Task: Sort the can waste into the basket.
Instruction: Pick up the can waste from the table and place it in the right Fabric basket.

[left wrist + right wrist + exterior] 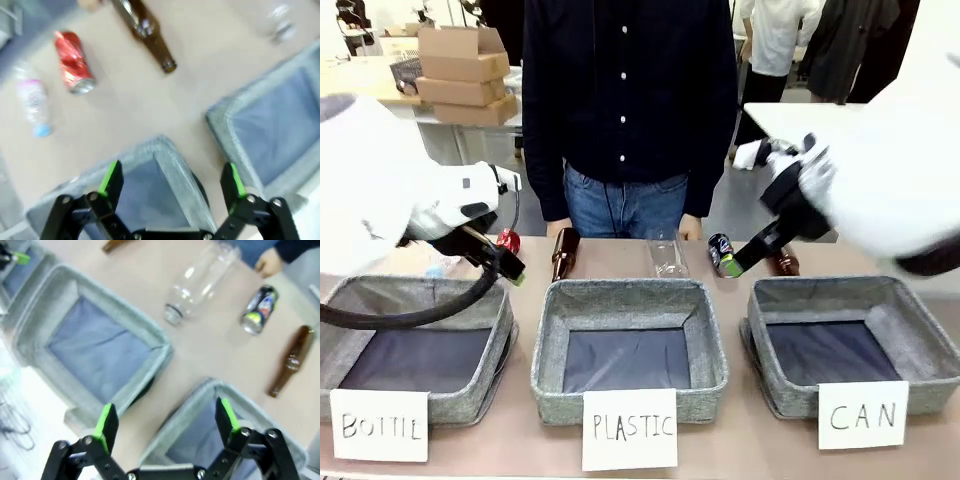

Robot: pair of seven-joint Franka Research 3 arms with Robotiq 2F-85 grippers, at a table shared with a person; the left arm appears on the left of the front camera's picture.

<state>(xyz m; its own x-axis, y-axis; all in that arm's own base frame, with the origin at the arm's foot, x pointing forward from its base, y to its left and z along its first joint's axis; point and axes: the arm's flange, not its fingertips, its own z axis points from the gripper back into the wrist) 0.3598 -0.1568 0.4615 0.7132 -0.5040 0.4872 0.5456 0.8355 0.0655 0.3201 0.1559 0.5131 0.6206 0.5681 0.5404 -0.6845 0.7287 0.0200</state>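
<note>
A shiny red can (508, 240) lies on the table at the far left, just behind my left gripper (510, 268). In the left wrist view the red can (74, 62) lies ahead and to the left of the open, empty left gripper (172, 177). A dark can (720, 252) with yellow lies right of centre, close to my right gripper (738, 262). The right wrist view shows this dark can (259, 310) well ahead of the open, empty right gripper (167, 417). The basket (820, 290) signed "CAN" stands at the right, and its rim (200, 390) lies under the right gripper.
Baskets signed "BOTTLE" (380, 290) and "PLASTIC" (620, 292) stand left and centre. Brown bottles (565, 252) (785, 262), a clear plastic bottle (667, 255) and a small plastic bottle (34, 102) lie along the far side. A person (625, 100) stands there, both hands (270, 260) near the table edge.
</note>
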